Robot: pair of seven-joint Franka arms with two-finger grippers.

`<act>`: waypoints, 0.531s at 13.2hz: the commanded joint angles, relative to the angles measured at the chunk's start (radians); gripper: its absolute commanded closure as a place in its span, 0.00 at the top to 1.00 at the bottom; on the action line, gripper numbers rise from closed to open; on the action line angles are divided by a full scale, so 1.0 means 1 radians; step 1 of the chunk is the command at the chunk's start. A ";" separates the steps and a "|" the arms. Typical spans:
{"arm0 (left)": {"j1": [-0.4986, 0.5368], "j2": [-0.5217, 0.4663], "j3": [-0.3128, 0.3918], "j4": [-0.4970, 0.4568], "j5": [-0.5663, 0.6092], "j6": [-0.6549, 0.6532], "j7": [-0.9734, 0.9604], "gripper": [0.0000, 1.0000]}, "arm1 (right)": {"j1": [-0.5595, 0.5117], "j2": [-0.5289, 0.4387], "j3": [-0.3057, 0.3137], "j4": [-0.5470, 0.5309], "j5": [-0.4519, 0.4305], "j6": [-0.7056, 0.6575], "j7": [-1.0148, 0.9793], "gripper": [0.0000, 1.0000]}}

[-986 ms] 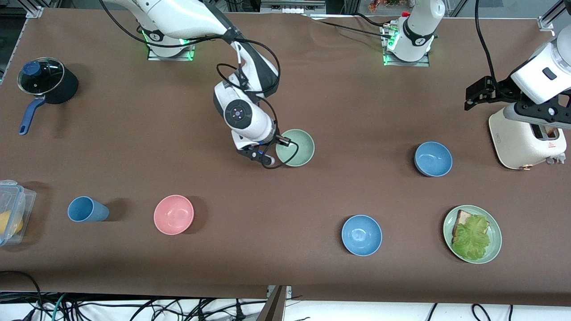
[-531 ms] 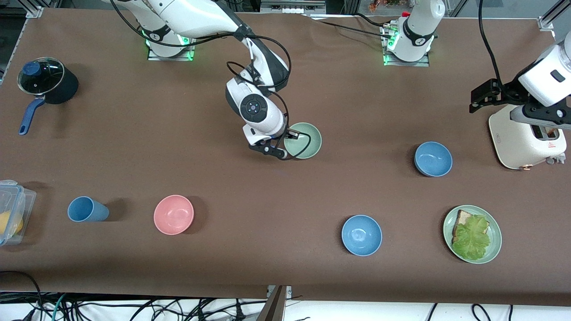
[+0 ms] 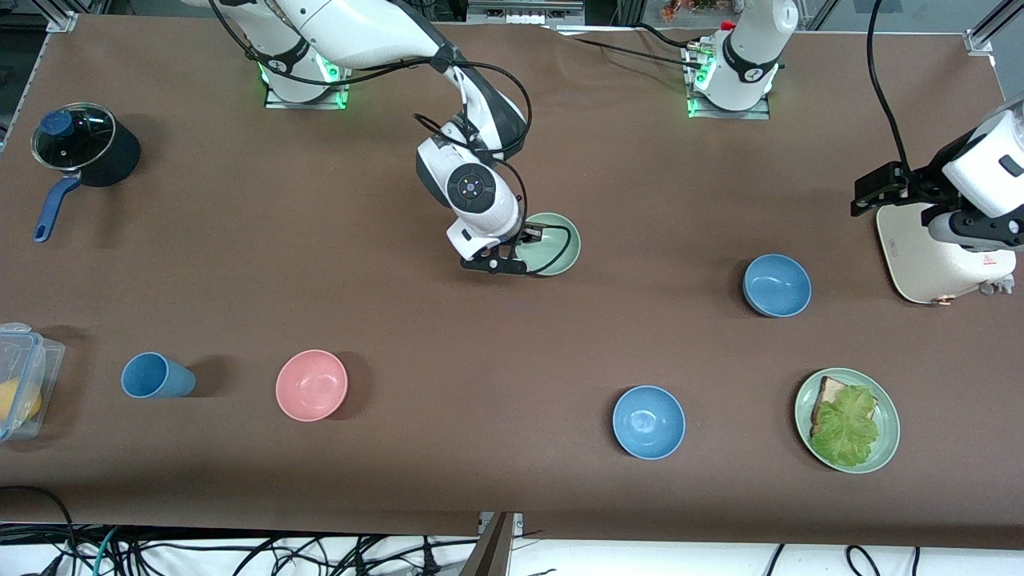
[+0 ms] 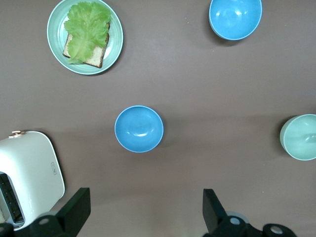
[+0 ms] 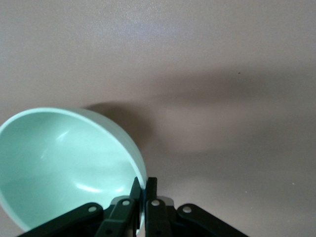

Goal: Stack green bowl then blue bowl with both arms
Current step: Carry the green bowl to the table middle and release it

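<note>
1. While the toaster [image 3: 944, 256] sits under the waiting left gripper [image 4: 143, 212], whose fingers are spread, a duller blue bowl [image 3: 777, 285] rests beside it.
2. Nearer the camera lie a glossier blue bowl [image 3: 649, 422] and a lettuce plate [image 3: 847, 421].
3. Reaching midtable, the right gripper [image 5: 143, 190] pinches the matte green bowl [image 3: 556, 244] by its rim.

The brown table [image 3: 512, 344] carries a pot [image 3: 84, 152], cup [image 3: 156, 376], bowls, toaster [image 3: 944, 256], and plate [image 3: 847, 421].
</note>
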 commanded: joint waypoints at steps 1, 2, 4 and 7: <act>0.006 0.004 -0.007 0.016 -0.006 -0.002 -0.007 1.00 | 0.010 0.012 -0.009 0.033 -0.012 0.002 -0.008 0.66; 0.006 0.009 -0.007 0.016 -0.001 -0.002 -0.008 1.00 | 0.008 0.010 -0.011 0.038 -0.015 0.002 -0.017 0.99; 0.017 0.044 0.004 0.016 0.007 0.007 -0.007 1.00 | 0.005 0.007 -0.011 0.068 -0.047 -0.008 -0.028 1.00; 0.047 0.124 0.015 0.014 0.020 0.019 -0.002 1.00 | -0.022 -0.017 -0.019 0.117 -0.052 -0.055 -0.047 1.00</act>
